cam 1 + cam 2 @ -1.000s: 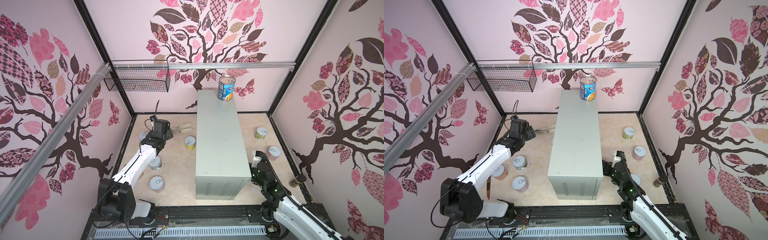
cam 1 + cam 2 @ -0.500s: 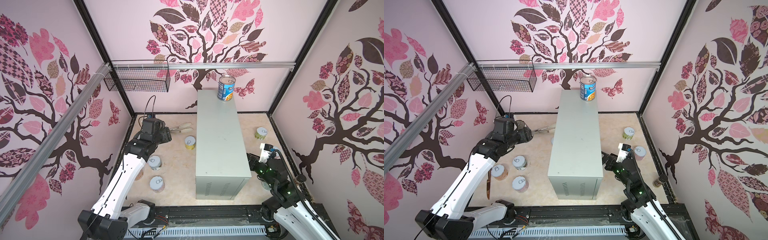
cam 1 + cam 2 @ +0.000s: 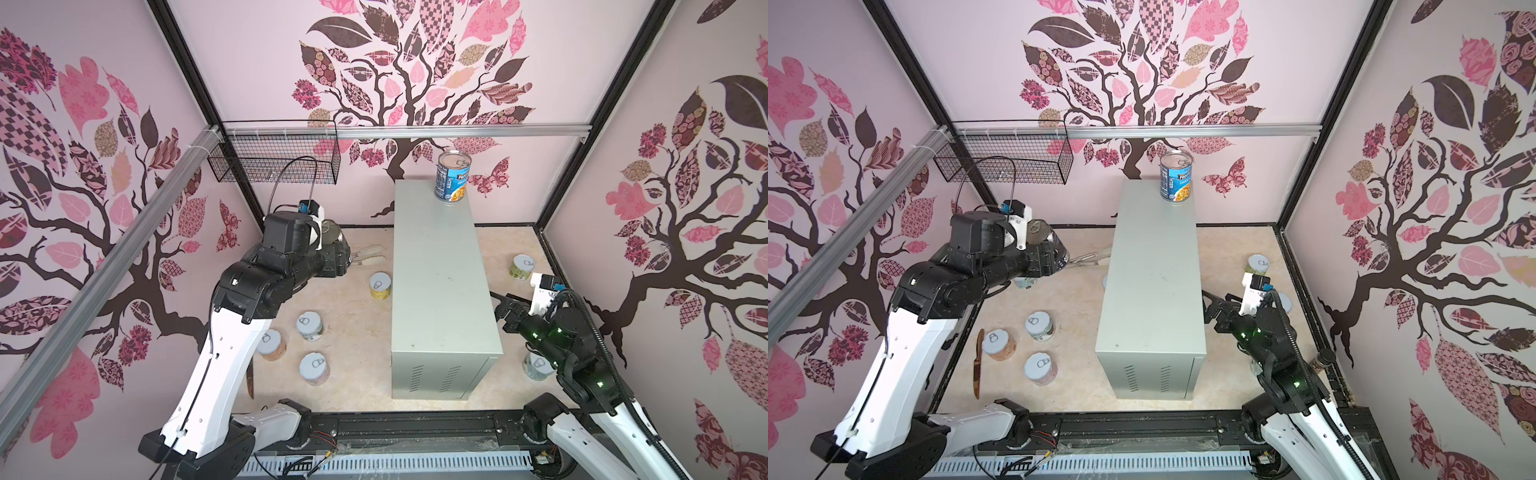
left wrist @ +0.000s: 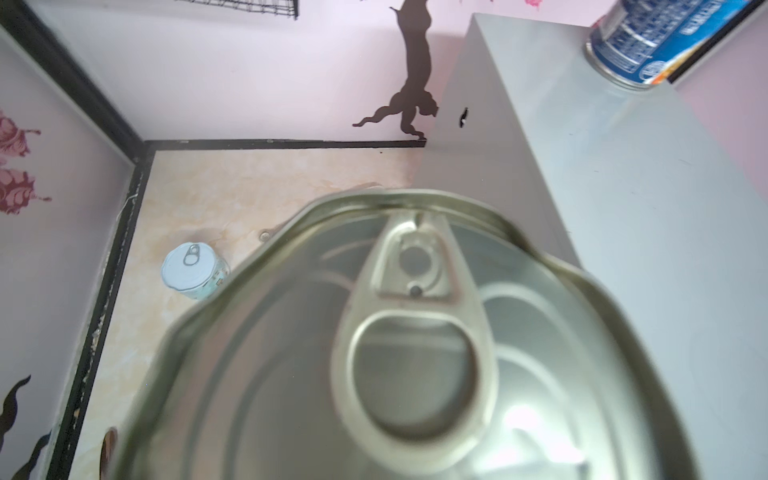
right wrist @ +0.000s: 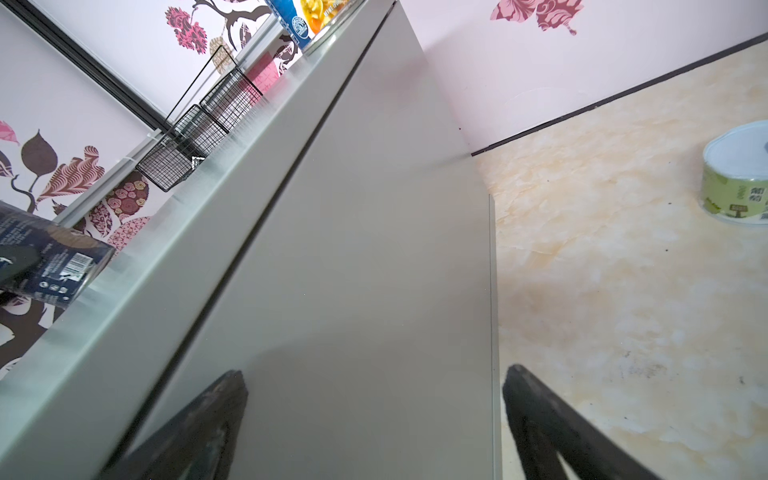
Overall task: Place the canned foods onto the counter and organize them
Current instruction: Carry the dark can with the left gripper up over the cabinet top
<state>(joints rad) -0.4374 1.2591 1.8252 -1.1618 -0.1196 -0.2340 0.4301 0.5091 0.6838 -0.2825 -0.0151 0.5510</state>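
On the floor at the left, short cans (image 3: 309, 326) stand, not yet moved. The dark can (image 3: 1039, 232) is pinched by the left gripper (image 3: 1054, 259) and held raised off the floor, left of the counter (image 3: 436, 270) and apart from it. For a good placement, the can should be carried over the top, kept upright, and set down beside the blue can (image 3: 452, 176) at the far end without knocking it. Release is best made only once the base lies flat. The right gripper (image 5: 376, 374) is spread wide and empty, close beside the counter's right wall. More short cans are seen on the floor near it.
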